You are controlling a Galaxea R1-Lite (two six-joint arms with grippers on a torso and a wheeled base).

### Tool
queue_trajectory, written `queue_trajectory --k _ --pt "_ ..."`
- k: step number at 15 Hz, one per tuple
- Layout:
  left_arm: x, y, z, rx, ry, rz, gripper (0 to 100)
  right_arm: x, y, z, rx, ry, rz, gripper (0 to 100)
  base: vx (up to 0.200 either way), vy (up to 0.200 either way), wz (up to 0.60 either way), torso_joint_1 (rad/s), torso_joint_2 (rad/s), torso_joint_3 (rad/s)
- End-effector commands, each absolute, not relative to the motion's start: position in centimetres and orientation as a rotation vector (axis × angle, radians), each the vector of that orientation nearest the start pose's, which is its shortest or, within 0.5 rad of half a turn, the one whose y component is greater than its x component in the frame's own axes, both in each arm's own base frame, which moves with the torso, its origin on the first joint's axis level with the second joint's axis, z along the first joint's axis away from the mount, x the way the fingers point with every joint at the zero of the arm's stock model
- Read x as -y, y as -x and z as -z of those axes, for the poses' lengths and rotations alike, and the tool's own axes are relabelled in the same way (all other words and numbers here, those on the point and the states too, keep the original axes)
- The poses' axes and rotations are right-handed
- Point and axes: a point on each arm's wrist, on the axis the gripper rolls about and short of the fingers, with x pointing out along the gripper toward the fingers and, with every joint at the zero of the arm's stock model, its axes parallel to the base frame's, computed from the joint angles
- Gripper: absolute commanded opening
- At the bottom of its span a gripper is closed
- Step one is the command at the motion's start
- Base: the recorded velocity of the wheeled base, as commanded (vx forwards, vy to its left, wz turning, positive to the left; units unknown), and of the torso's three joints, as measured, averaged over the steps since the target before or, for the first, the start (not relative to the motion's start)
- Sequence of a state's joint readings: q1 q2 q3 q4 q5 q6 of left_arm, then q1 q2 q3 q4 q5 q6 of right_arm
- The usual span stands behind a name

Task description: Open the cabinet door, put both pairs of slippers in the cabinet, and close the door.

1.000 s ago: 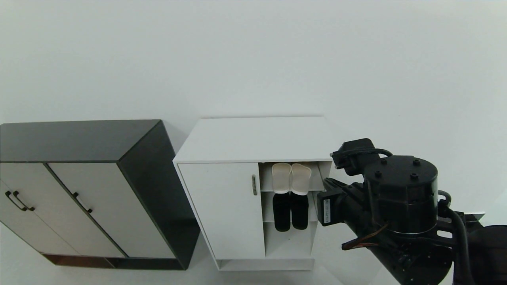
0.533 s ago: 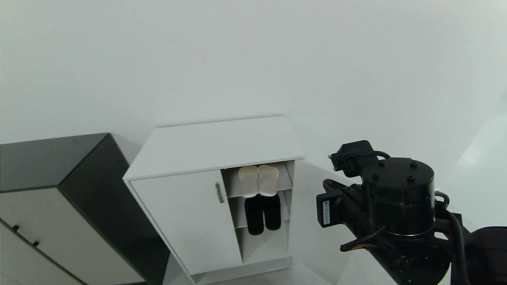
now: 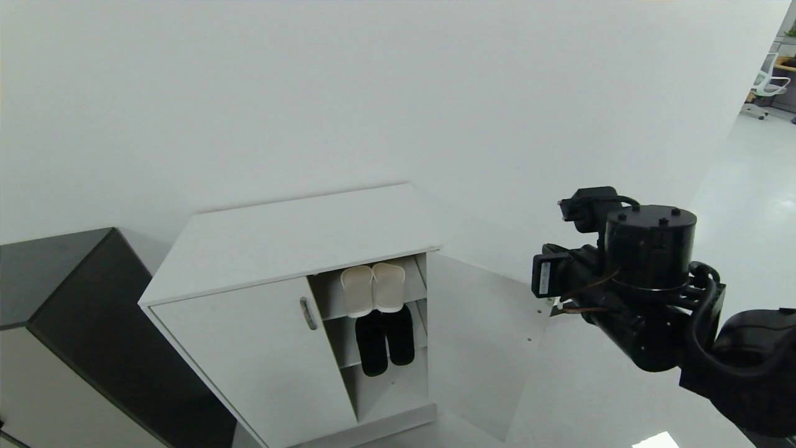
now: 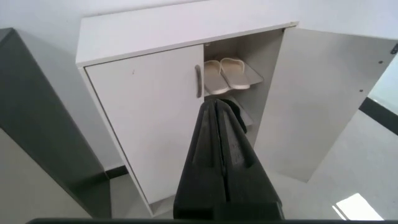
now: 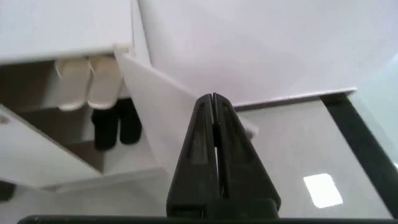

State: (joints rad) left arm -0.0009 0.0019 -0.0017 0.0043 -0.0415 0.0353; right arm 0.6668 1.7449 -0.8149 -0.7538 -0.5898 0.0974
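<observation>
A white cabinet (image 3: 292, 230) stands on the floor (image 3: 622, 398) against a plain white wall (image 3: 373, 93). Its right door (image 3: 479, 348) is swung wide open to the right, and its left door (image 3: 249, 354) is shut, with a small upright handle (image 3: 308, 313) near its inner edge.

Inside the open right half, the white slippers (image 3: 373, 289) lie side by side on the top shelf, touching each other, with their near ends over the shelf's front edge. Just below them, the black slippers (image 3: 385, 339) lie side by side on the middle shelf, and their near ends hang a little past that shelf's front edge. Both pairs are in the cabinet.

A dark cabinet (image 3: 62, 292) with pale doors stands just left of the white one. At the far right, past the end of the wall, an office chair (image 3: 766, 84) stands on the glossy floor.

The right arm (image 3: 647, 274) is held out to the right of the open door, near its free edge. The right gripper (image 5: 214, 98) has its fingers clenched together with nothing between them, and it points toward the open door's inner face and the floor beyond it. Whether it touches the door cannot be told. The left gripper (image 4: 217, 106) also has its fingers pressed together and holds nothing. It is well apart from the front of the cabinet, aimed at the opening where the slippers lie.
</observation>
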Motion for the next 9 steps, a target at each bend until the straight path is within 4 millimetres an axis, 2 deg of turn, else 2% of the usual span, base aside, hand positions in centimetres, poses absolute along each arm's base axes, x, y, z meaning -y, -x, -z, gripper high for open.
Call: queue_trajectory --k 1,7,9 --pt "0.1 2.3 -7.5 -0.004 -0.035 0.043 0 -17.1 -27.8 -17.6 -0.166 0.004 -0.016 0 0.0 0.0 0.0 0.0 0.0 0.0" --pt "0.1 2.3 -7.5 -0.004 -0.034 0.041 0 -16.7 -30.3 -16.6 -0.181 -0.051 0.005 0 -0.2 0.0 0.0 0.001 0.0 -0.002" --pt "0.1 2.3 -7.5 -0.004 -0.034 0.041 0 -16.6 -31.5 -16.6 -0.174 -0.091 0.018 0 0.0 0.0 0.0 0.0 0.0 0.0"
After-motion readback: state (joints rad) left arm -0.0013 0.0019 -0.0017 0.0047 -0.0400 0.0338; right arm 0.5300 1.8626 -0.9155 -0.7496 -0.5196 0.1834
